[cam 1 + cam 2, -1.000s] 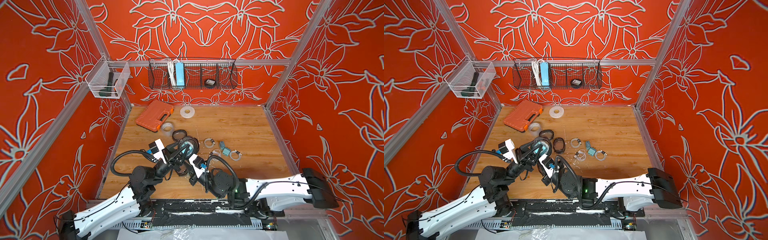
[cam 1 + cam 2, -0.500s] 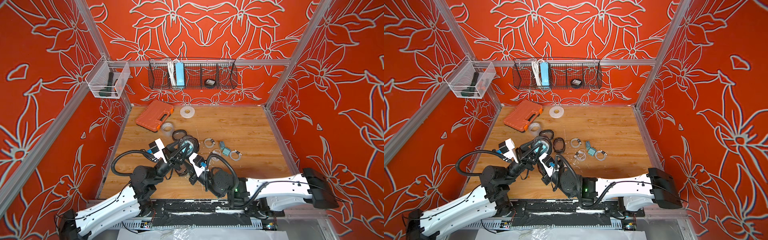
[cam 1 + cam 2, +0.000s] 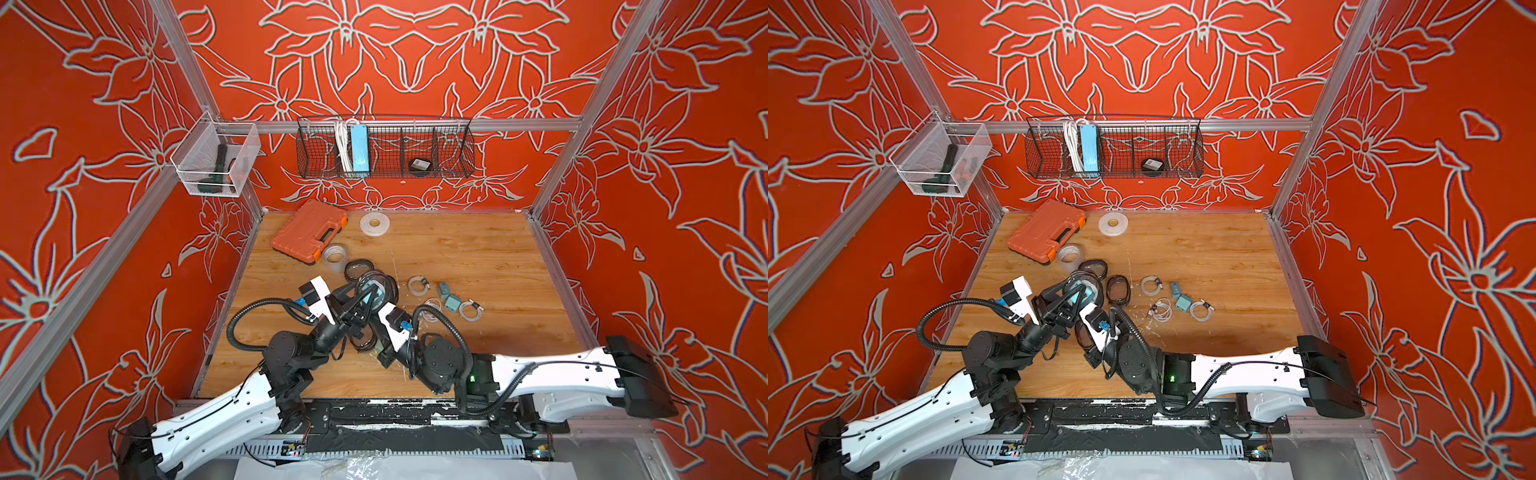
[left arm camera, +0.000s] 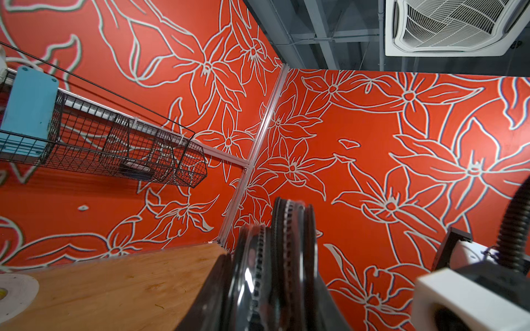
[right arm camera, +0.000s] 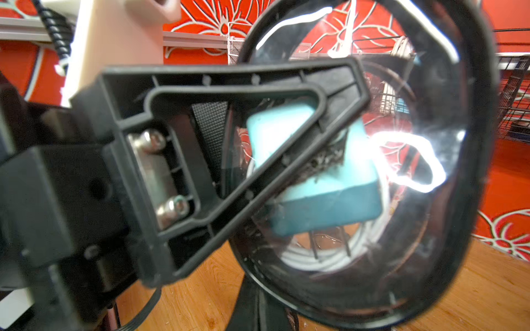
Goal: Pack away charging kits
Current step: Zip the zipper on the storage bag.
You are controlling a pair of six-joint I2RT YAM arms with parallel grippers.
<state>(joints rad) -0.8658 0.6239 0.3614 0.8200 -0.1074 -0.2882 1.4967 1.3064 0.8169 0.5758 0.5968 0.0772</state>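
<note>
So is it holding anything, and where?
Yes: the left jaws clamp the oval pouch by one end, across its faces. The right jaws are shut; on what, unclear.

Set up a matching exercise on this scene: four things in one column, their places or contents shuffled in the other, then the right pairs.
Things
1. blue power strip
2. dark tool
3. orange case
4. raised pouch

Place or contents
A. lies on the table
B. has a teal adapter inside
C. stands in the wire basket
D. sits in the clear bin

Pairs: 1-C, 2-D, 3-A, 4-B.
</note>
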